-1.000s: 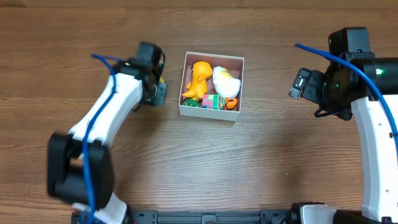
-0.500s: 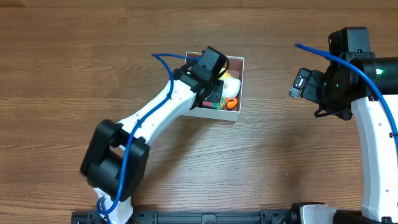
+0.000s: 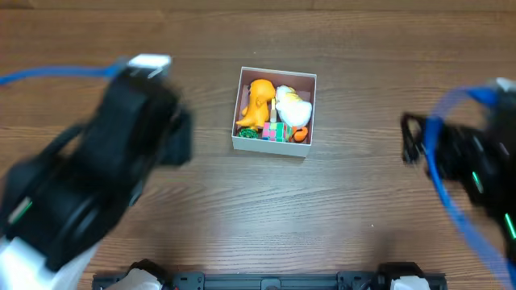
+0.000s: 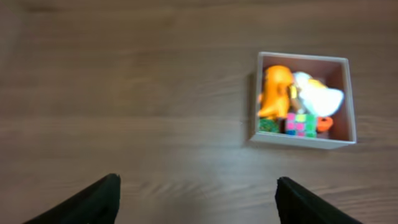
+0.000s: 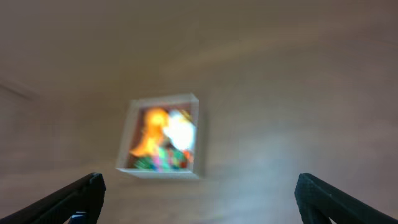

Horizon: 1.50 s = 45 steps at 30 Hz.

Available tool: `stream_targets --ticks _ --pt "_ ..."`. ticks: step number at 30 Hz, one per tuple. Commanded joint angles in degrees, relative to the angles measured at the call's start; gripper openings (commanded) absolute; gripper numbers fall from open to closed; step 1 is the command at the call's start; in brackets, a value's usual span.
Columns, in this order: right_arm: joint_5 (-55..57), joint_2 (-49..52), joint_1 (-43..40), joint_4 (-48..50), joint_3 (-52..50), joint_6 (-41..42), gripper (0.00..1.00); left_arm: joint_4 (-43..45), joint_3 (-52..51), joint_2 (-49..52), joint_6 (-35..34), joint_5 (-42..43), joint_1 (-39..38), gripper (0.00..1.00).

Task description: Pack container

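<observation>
The container (image 3: 270, 146), a white square box, sits on the wooden table right of centre at the back. Inside lie an orange dinosaur (image 3: 259, 98), a white toy (image 3: 292, 105), a colourful cube (image 3: 276, 131) and small green and orange pieces. My left arm (image 3: 105, 161) is a large blur high over the table's left side. In the left wrist view my left gripper (image 4: 198, 205) is open and empty, with the container (image 4: 303, 140) far ahead at upper right. My right gripper (image 5: 202, 199) is open and empty too, high above the table, well to the right of the container (image 5: 158, 172).
My right arm (image 3: 476, 173) is a dark blur with a blue cable at the right edge. Bare wooden tabletop (image 3: 322, 217) surrounds the container on all sides. A black rail runs along the front edge of the table.
My left arm has pulled back from over the container, swung left and risen toward the camera, and its jaws have opened. My right arm has shifted and is now blurred.
</observation>
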Motion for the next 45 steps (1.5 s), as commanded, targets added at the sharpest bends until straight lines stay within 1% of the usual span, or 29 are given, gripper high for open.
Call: stream_targets --ticks 1,2,5,8,12,20,22,23,25,27,30,32,33,34,36,38,42,45 --pt "-2.84 -10.71 -0.26 0.04 1.22 -1.49 1.0 -4.39 -0.35 -8.92 -5.99 -8.61 0.15 1.0" --pt "-2.84 -13.05 -0.26 -0.46 1.22 -1.46 1.0 -4.39 -1.38 -12.07 -6.05 -8.63 0.15 1.0" --pt "-2.84 -17.57 -0.26 -3.34 1.2 -1.44 1.0 -4.37 -2.27 -17.2 -6.03 -8.63 0.15 1.0" --pt "-2.84 -18.03 -0.26 -9.33 1.09 -1.44 1.0 -4.37 -2.29 -19.08 -6.05 -8.59 0.15 1.0" --pt "-2.82 -18.03 -0.26 -16.22 1.07 -1.46 1.0 -4.37 -2.29 -19.1 -6.03 -8.61 0.15 1.0" --pt "-2.62 -18.03 -0.26 -16.17 1.09 -1.64 1.0 -4.37 -2.29 -19.1 -6.03 -8.61 0.15 1.0" --pt "2.97 -18.03 -0.26 -14.97 1.07 -2.6 1.0 -4.37 -2.29 -19.1 -6.03 -8.61 0.15 1.0" --pt "4.57 -18.14 -0.28 -12.31 -0.26 -3.21 1.0 -4.37 -2.29 -19.1 -6.03 -8.61 0.15 1.0" --pt "4.59 -19.26 -1.42 -4.02 -5.95 -7.98 1.0 -4.37 -2.29 -19.1 -6.03 -8.61 0.15 1.0" --pt "2.12 -21.68 -2.38 4.22 -14.86 -11.1 1.0 -4.37 -2.29 -19.12 -6.03 -8.61 0.15 1.0" --pt "-2.21 -27.45 -2.36 20.11 -39.3 -11.76 1.0 -4.37 -2.29 -19.12 -6.03 -8.61 0.15 1.0" --pt "-5.38 -31.17 -2.36 29.03 -52.19 -11.74 1.0 -4.37 -2.29 -19.1 -6.03 -8.61 0.15 1.0" --pt "-7.98 -34.71 -2.36 34.51 -61.66 -11.72 1.0 -4.37 -2.29 -19.1 -6.03 -8.61 0.15 1.0" --pt "-9.05 -37.11 -2.36 37.16 -66.75 -11.69 1.0 -4.37 -2.29 -19.1 -6.03 -8.61 0.15 1.0" --pt "-9.27 -41.42 -2.36 40.19 -74.47 -11.5 1.0 -4.37 -2.29 -19.1 -6.03 -8.61 0.15 1.0" --pt "-9.27 -46.73 -2.36 40.76 -81.33 -11.5 1.0 -4.37 -2.29 -19.1 -6.03 -8.61 0.15 1.0" --pt "-9.27 -54.4 -2.36 40.94 -88.04 -11.52 1.0 -4.37 -2.29 -19.12 -6.03 -8.61 0.15 1.0" --pt "-9.25 -55.52 -2.36 41.35 -90.4 -11.52 1.0 -4.39 -2.29 -19.1 -6.03 -8.61 0.15 1.0"
